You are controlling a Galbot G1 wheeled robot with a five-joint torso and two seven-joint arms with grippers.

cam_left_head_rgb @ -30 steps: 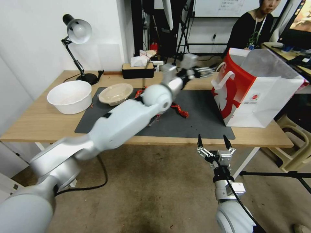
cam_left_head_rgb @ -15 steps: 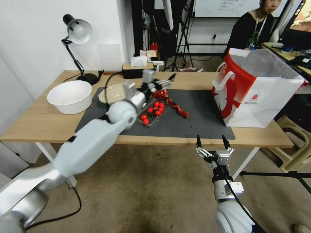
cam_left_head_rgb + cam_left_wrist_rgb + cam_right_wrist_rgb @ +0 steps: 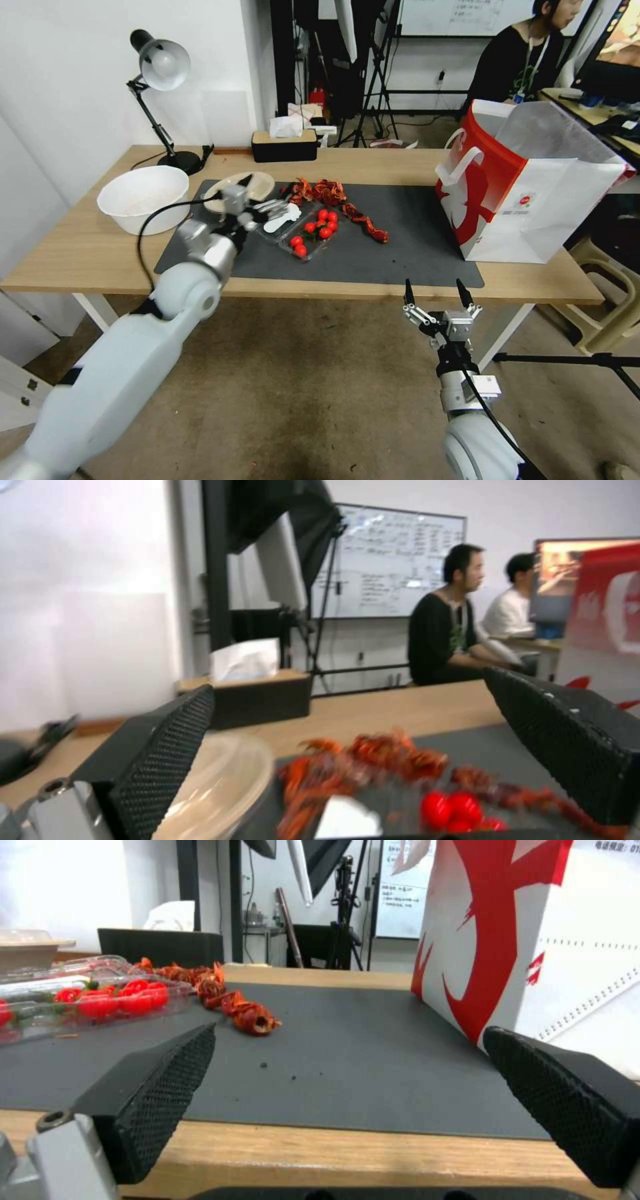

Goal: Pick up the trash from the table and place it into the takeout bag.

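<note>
The right pincer hangs nearest, below the front edge of the counter, its two fingers spread wide and holding nothing. Farther in, the left pincer is over the dark grey mat, its fingers parted and empty; half a second ago it reached farther in over the mat, and a second ago it was near the takeout bag. Just beside it on the left sits one shallow beige dish; just beside it on the right lies one clear tray of cherry tomatoes, with a string of red scraps just past it. One white bowl stands at the left; the bag stands upright at the mat's right end.
</note>
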